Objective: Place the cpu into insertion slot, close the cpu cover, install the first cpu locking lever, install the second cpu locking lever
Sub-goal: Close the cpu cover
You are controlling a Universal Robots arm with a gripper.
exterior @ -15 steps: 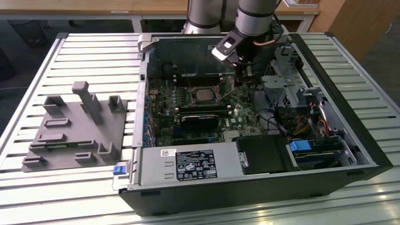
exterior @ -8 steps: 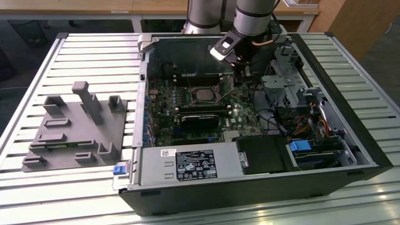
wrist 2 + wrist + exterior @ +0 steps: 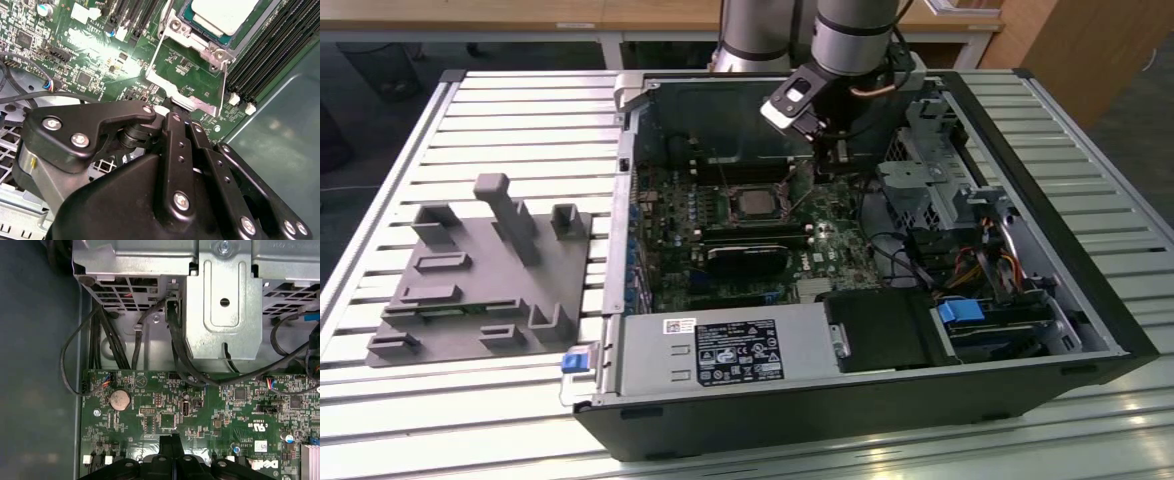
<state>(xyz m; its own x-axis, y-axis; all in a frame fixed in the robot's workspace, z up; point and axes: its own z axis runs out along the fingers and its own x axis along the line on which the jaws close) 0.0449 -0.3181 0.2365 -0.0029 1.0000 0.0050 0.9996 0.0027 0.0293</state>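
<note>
- One chip (image 3: 225, 12) lies flat in the slot (image 3: 731, 203) with its silvery top up, so that step looks done
- Your gripper (image 3: 172, 112) sits just beside the slot, at the free edge of the cover (image 3: 156, 62), on the side away from the cover's hinge
- You have the fingers (image 3: 180, 135) drawn together with no gap at the tips, and they look pinched on the small lip in the middle of that free edge
- The cover is swung away from the slot, hinged at the slot's rim; its square window frames green circuit board (image 3: 100, 60) rather than the chip, so it is not yet closed
- Expect the cover to be thin, stiff sheet metal: light, smooth, and liable to slide out of a narrow pinch
- It should turn only about its hinge, so the lip seems the right place to hold it, and the thin side bars a poor one
- Treat the chip as light but fragile, since a cover that slips free could strike it
- Long black memory slots (image 3: 265, 55) run just beside the slot, close to your working space
</note>
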